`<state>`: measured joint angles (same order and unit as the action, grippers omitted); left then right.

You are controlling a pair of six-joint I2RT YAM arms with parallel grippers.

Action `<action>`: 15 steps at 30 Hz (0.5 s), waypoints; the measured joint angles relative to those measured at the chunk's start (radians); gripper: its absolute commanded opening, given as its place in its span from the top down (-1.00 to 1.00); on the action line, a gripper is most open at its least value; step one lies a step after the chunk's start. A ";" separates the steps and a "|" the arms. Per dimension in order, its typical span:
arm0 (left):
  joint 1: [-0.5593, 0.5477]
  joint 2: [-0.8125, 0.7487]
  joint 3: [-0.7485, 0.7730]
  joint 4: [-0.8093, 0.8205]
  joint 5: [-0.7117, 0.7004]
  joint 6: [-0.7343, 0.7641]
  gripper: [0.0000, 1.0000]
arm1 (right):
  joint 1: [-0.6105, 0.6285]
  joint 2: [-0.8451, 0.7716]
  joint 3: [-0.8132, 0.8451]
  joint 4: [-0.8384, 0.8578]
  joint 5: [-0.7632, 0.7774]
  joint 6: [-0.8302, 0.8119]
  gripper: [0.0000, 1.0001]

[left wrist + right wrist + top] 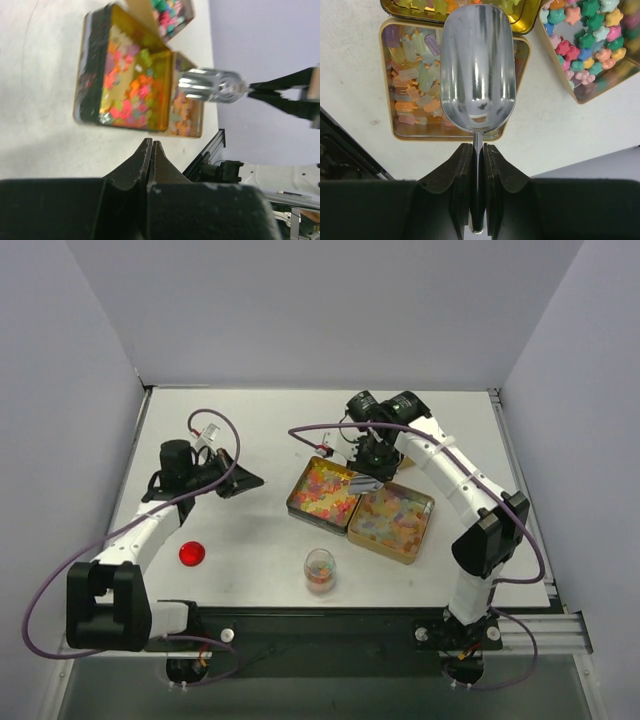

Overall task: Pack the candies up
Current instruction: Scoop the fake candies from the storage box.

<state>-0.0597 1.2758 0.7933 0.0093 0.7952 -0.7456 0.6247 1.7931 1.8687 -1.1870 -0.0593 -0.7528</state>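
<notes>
Steel scoop [477, 70] (empty) crosses tin rim [430, 136] over candies [412, 85]; right gripper [477, 146] clamped.

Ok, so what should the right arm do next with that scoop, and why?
Probably lower the scoop into the tin beneath it and push through the candies. The right gripper is shut on its handle, the bowl is empty, and it hangs over that tin's sweets.
</notes>
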 measured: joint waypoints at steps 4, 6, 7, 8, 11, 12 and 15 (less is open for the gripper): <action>-0.032 0.031 -0.093 -0.038 -0.049 0.018 0.99 | -0.004 0.042 0.013 0.006 0.012 -0.007 1.00; -0.059 0.050 -0.113 -0.049 -0.068 0.022 0.99 | -0.004 0.070 0.034 0.010 0.015 -0.007 1.00; -0.074 0.060 -0.118 -0.052 -0.076 0.024 0.99 | -0.004 0.084 0.044 0.011 0.016 -0.008 1.00; -0.087 0.069 -0.121 -0.052 -0.082 0.024 1.00 | -0.004 0.103 0.059 0.014 0.019 -0.010 1.00; -0.111 0.107 -0.121 -0.055 -0.096 0.022 1.00 | -0.004 0.152 0.083 0.024 0.022 -0.018 1.00; -0.113 0.121 -0.121 -0.059 -0.102 0.020 1.00 | -0.005 0.171 0.092 0.025 0.025 -0.023 1.00; -0.114 0.167 -0.122 -0.072 -0.119 0.014 1.00 | -0.009 0.224 0.119 0.027 0.027 -0.036 1.00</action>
<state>-0.1741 1.4429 0.6716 -0.0624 0.6762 -0.7311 0.6155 2.0167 1.9881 -1.1599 -0.0322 -0.7887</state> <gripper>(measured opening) 0.025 0.140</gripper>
